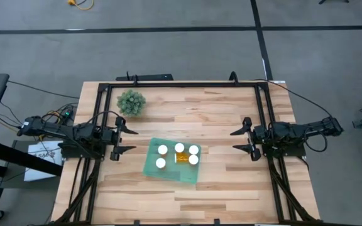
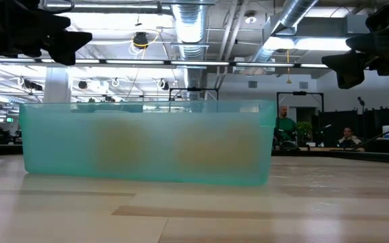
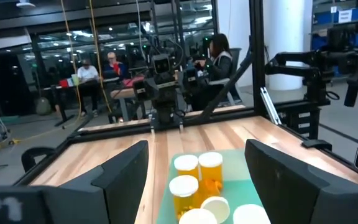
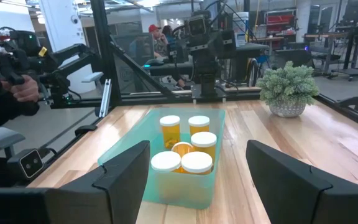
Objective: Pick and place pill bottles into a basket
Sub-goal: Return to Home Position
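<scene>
The teal basket rests flat on the wooden table, near its middle. Several amber pill bottles with white caps stand upright inside it. One more bottle lies on its side among them. The right wrist view shows the bottles in the basket. They also show in the left wrist view. My left gripper is open and empty, level, just left of the basket. My right gripper is open and empty, level, well to the basket's right. In the low view the basket's near wall hides the bottles.
A small bushy green plant in a pot stands at the table's far left. It also shows in the right wrist view. A black frame runs around the table. People sit in the room beyond the table.
</scene>
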Available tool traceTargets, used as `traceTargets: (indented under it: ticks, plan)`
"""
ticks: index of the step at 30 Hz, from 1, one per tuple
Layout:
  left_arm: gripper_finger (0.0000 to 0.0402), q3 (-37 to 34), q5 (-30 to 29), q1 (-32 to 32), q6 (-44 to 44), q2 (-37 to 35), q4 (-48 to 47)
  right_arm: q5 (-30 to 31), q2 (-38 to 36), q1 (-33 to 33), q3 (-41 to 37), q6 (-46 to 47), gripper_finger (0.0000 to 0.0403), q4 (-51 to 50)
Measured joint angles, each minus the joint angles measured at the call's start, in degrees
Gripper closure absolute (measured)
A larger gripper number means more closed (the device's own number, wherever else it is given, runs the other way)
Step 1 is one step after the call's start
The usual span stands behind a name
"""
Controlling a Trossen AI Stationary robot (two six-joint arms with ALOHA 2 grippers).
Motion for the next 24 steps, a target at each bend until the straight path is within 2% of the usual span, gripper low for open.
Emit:
traceTargets:
  ticks: [16, 24]
  plan:
    - [0.0143, 1.00, -3.39, 0.00, -1.15, 0.00, -12.00, 0.00, 0.02, 0.00, 0.02, 0.00, 0.0143, 0.00]
    - [0.0143, 1.40, -3.29, 0.00, -3.34, -5.67, -18.89, 0.00, 0.02, 0.00, 0.00, 0.01, 0.0143, 0.00]
